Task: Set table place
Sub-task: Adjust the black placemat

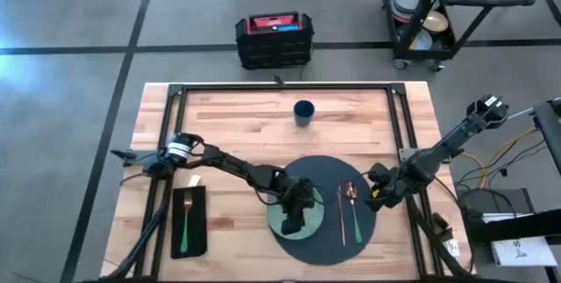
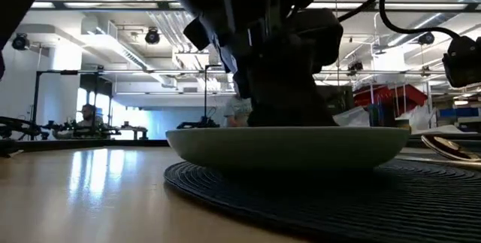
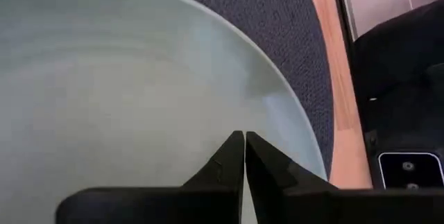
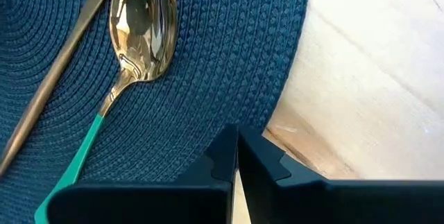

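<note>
We see one table (image 1: 228, 116), light wood planks with a black rail frame. On it, near the near edge and right of centre: one round dark woven placemat (image 1: 326, 230). One pale green plate (image 1: 282, 224) sits on the placemat's left part; low view shows it as a shallow dish with a raised rim, flat on the mat.

One black napkin (image 1: 198, 222) lies well left of the placemat near the near edge, with one green-handled gold fork (image 1: 188, 217) on top of it. Two cutlery pieces lie side by side on the placemat's right part, right of the plate: a spoon (image 4: 136, 37) with gold bowl and green handle, and a slim gold piece (image 1: 342, 215) just left of it; we can't tell what kind. One small dark blue cup (image 1: 303, 112) stands upright far of the placemat, well apart from it.

Left gripper (image 3: 244, 141) is over the plate, fingers pressed together, holding nothing. Right gripper (image 4: 236, 137) is at the placemat's right edge, just right of the spoon, fingers also together and empty.

Off the table, on the floor: one black crate (image 1: 273, 39) with a red top at far centre, one black wheeled cart (image 1: 438, 16) of dishes at far right.
</note>
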Robot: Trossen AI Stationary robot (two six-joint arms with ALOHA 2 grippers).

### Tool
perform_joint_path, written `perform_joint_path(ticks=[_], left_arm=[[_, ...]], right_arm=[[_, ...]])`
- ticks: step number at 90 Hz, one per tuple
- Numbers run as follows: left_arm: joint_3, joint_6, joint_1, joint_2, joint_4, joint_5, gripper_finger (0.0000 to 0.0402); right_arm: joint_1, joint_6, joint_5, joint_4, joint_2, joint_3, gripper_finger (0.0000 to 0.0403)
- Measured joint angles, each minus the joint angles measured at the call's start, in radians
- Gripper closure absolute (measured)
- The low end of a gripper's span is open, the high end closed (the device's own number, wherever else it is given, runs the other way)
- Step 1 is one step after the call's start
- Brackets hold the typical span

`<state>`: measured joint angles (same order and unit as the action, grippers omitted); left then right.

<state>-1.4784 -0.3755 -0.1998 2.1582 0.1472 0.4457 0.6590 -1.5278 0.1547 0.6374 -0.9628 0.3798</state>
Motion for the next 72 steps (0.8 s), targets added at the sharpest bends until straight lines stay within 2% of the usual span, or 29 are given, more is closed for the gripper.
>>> perform_joint_path(ticks=[31, 72], left_arm=[[0.000, 0.030, 0.010, -0.006, -0.007, -0.041, 0.0401], [-0.019, 0.034, 0.062, 0.055, -0.112, -0.009, 0.0401]], right_arm=[[0.011, 0.009, -0.032, -0.048, -0.001, 0.019, 0.0403], [0.011, -0.007, -0.032, -0.051, -0.001, 0.020, 0.0403]])
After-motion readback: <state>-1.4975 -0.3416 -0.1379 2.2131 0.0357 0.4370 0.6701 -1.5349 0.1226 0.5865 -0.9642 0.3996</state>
